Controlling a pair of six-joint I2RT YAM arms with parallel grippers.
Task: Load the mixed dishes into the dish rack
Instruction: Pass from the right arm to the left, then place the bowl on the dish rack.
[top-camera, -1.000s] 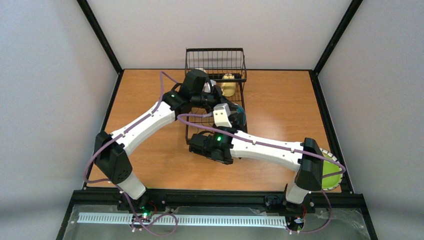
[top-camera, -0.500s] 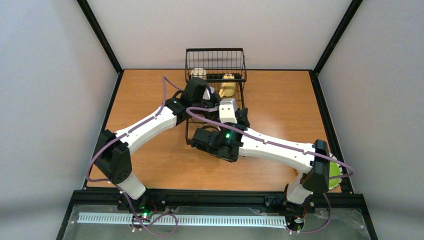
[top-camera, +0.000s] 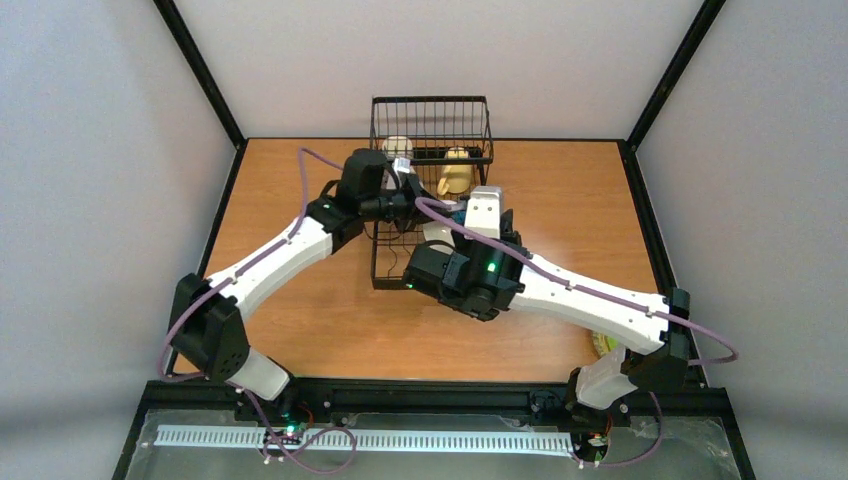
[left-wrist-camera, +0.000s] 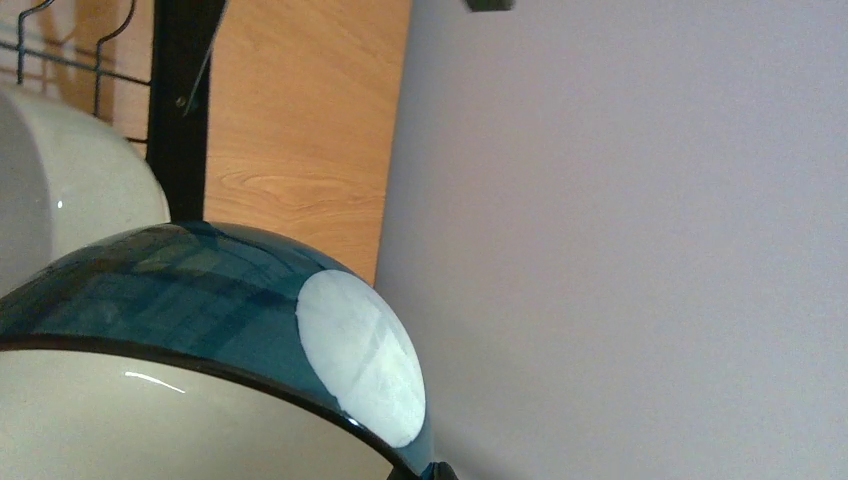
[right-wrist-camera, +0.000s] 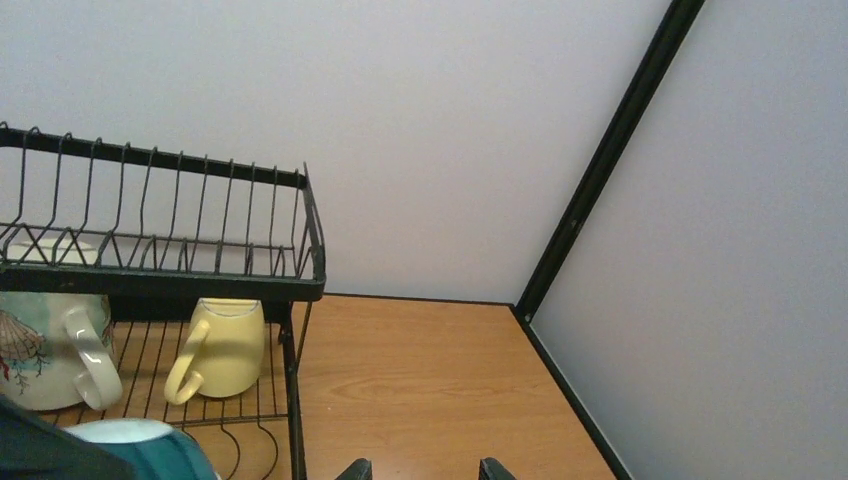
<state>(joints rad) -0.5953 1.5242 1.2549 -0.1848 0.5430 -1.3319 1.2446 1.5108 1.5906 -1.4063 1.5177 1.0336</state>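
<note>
The black wire dish rack (top-camera: 432, 103) stands at the table's far middle. In its basket sit a cream-yellow mug (right-wrist-camera: 232, 345) and a white mug (right-wrist-camera: 35, 350) with a shell motif. The teal-and-white bowl (left-wrist-camera: 200, 290) fills the lower left of the left wrist view, its white foot facing right. Its rim runs into my left gripper (left-wrist-camera: 435, 472), which is shut on it. The same bowl (right-wrist-camera: 140, 450) shows over the rack's slots in the right wrist view. My right gripper (right-wrist-camera: 424, 470) is open, with only bare table between its fingers. A sliver of the lime-green plate (top-camera: 603, 345) shows under my right arm.
An off-white rounded dish (left-wrist-camera: 60, 190) sits just behind the bowl in the rack. Black frame posts (top-camera: 655, 85) and grey walls close in the table. Both arms cross over the rack's long tray (top-camera: 385, 270).
My right gripper has opened wider and drawn up and right, away from the teal bowl. Its arm now hides most of the lime-green plate. My left arm has shifted left, still shut.
</note>
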